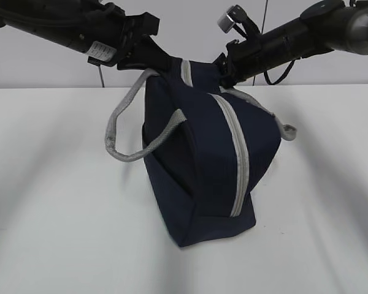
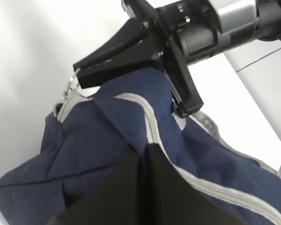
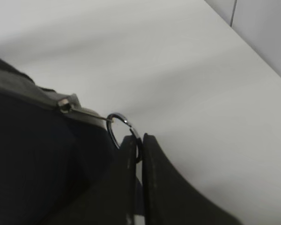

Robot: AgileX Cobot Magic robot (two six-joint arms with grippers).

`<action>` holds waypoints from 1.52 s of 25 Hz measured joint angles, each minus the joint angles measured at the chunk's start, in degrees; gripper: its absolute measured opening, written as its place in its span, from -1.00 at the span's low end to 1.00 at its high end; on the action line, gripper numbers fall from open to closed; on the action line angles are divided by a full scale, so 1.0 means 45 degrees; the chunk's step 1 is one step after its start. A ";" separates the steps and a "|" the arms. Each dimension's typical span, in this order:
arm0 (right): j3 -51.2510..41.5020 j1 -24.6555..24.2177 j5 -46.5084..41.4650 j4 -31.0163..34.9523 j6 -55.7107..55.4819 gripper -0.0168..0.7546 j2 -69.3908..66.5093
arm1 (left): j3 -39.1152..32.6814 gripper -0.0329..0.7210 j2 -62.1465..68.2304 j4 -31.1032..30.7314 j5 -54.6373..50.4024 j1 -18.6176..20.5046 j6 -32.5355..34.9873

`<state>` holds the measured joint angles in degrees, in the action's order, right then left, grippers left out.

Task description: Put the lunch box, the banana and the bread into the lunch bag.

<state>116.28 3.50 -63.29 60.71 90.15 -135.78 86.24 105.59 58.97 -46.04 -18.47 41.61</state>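
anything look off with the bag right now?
No. The lunch bag is standing upright on its base, its zipper band running down the side. Both end effectors grip its top: the left end effector pinches fabric, the right end effector holds the zipper pull ring. No food visible.

text: none legible | left arm (image 1: 80, 30): white sticker (image 1: 100, 49), print too small to read | lunch bag (image 1: 202, 159): no readable label or brand | table (image 1: 49, 233): no markings
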 joint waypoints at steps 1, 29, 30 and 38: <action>0.0000 0.0000 -0.0058 -0.0094 -0.0058 -0.99 0.0000 | -0.0012 -0.90 -0.0046 -0.0066 0.0037 0.0000 0.0013; 0.0000 -0.0648 -0.1030 0.1273 -0.7936 0.50 0.2583 | 0.0062 0.52 -0.1962 -0.3249 -0.2096 0.1442 -0.2930; 0.0000 -0.0655 -0.1151 0.1126 -0.8526 0.50 0.2721 | 0.0077 0.52 -0.2157 -0.3977 -0.2199 0.1442 -0.3357; -0.0160 -0.0325 -0.1472 -0.3446 -1.3698 0.50 0.3767 | -0.1103 0.52 -0.3542 -0.7816 -0.2673 0.1442 -0.5716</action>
<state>115.56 2.04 -69.91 45.20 28.50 -118.83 81.28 89.65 23.79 -58.07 -11.98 15.89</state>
